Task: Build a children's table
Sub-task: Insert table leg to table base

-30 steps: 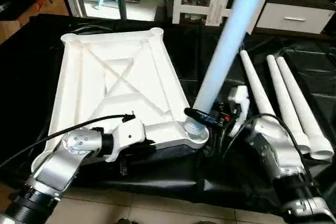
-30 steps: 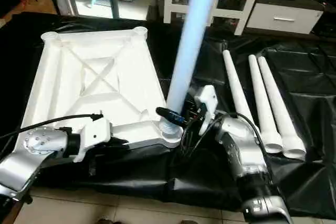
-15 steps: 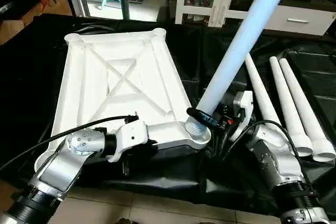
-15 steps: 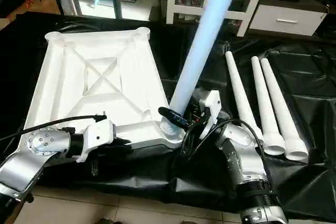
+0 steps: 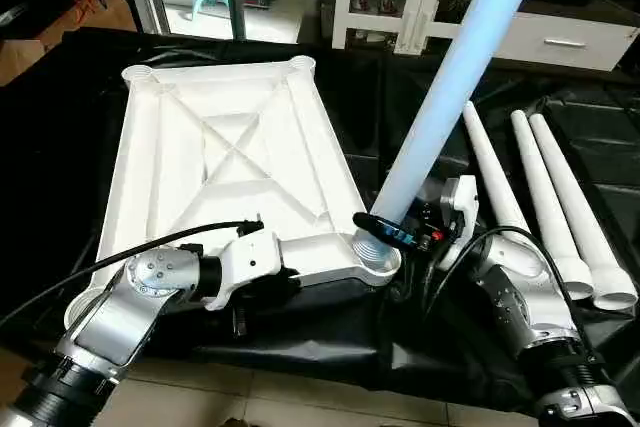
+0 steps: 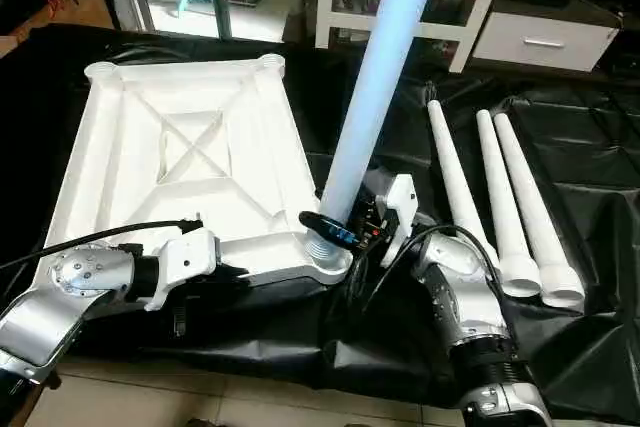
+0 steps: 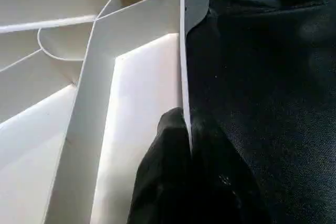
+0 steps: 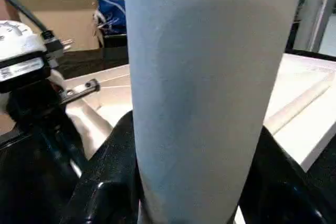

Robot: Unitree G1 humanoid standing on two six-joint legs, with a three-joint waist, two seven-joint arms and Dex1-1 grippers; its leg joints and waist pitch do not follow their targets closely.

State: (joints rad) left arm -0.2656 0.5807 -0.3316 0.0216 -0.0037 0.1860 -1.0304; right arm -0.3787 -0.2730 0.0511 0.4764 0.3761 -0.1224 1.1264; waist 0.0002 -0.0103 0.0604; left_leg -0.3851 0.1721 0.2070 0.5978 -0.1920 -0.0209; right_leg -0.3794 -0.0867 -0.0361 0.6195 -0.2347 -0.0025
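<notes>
Up close, the left gripper [image 7: 186,129] pinches the tabletop [image 5: 230,157] rim — the right gripper [image 5: 388,231] clasps a leg [image 5: 450,87] tilted at the corner socket [image 5: 375,257].

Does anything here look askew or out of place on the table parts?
The leg in the right gripper leans away from the tabletop instead of standing square in the near right corner socket. The left gripper pinches the tabletop's near rim. Three spare legs lie neatly side by side.

smooth white plastic tabletop [image 5: 230,162] and legs [image 5: 545,197] on crinkly glossy black sheeting [image 5: 620,147].
</notes>
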